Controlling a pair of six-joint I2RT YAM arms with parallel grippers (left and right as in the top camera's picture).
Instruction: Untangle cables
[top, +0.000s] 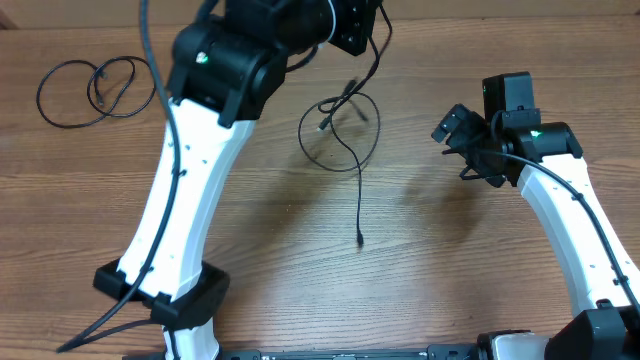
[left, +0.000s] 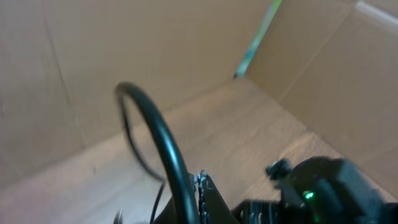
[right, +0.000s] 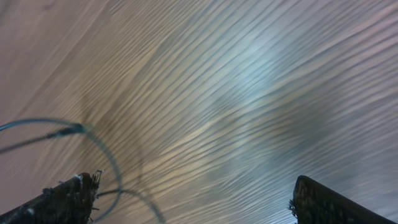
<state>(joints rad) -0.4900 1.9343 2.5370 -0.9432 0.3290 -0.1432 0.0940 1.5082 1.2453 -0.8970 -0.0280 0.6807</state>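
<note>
Left gripper (top: 358, 28) clamped, seemingly on the upper end of the cable (top: 340, 130), at the far edge of the table (top: 450, 260). Loop lies mid-table, tail pointing toward me. Right gripper (top: 462, 150) wide, empty, just right of the loop: nearer arm.

Left arm (top: 190, 190) reaches way up over the table, left gripper (top: 355, 28) clamped closed just past the cable loop (top: 340, 130). Right arm (top: 570, 220) bends in from the loop's right side. Right gripper (top: 452, 135) points toward it, fingers spread wide, not touching.
</note>
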